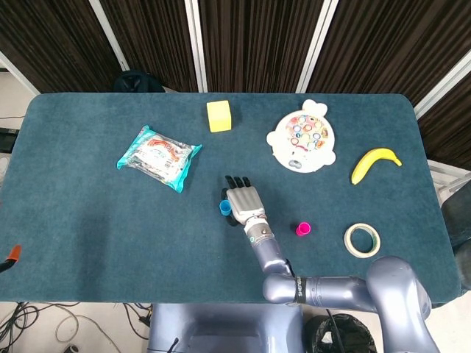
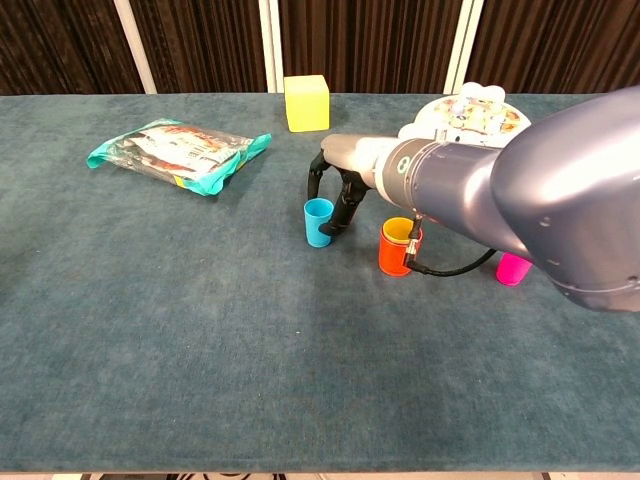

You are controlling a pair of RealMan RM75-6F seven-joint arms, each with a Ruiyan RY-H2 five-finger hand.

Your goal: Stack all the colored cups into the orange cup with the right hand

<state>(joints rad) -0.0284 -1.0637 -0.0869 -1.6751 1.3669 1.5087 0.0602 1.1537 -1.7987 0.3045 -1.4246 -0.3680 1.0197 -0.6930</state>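
Observation:
The orange cup (image 2: 392, 256) stands on the table with a yellow cup (image 2: 398, 230) nested in it; my right arm hides both in the head view. A blue cup (image 2: 319, 222) (image 1: 225, 209) stands upright just left of it. My right hand (image 2: 340, 190) (image 1: 243, 200) hangs over the blue cup, fingers curved down on either side, one dark fingertip (image 2: 333, 228) against its right wall. No firm grip shows. A pink cup (image 2: 514, 268) (image 1: 303, 229) stands alone to the right. The tip of my left hand shows at the left edge of the head view.
A yellow block (image 1: 219, 116) and a round white toy (image 1: 303, 137) lie at the back. A teal snack bag (image 1: 158, 156) lies to the left, a banana (image 1: 374, 163) and a tape roll (image 1: 362, 240) to the right. A small orange object (image 1: 13, 254) sits at the left edge.

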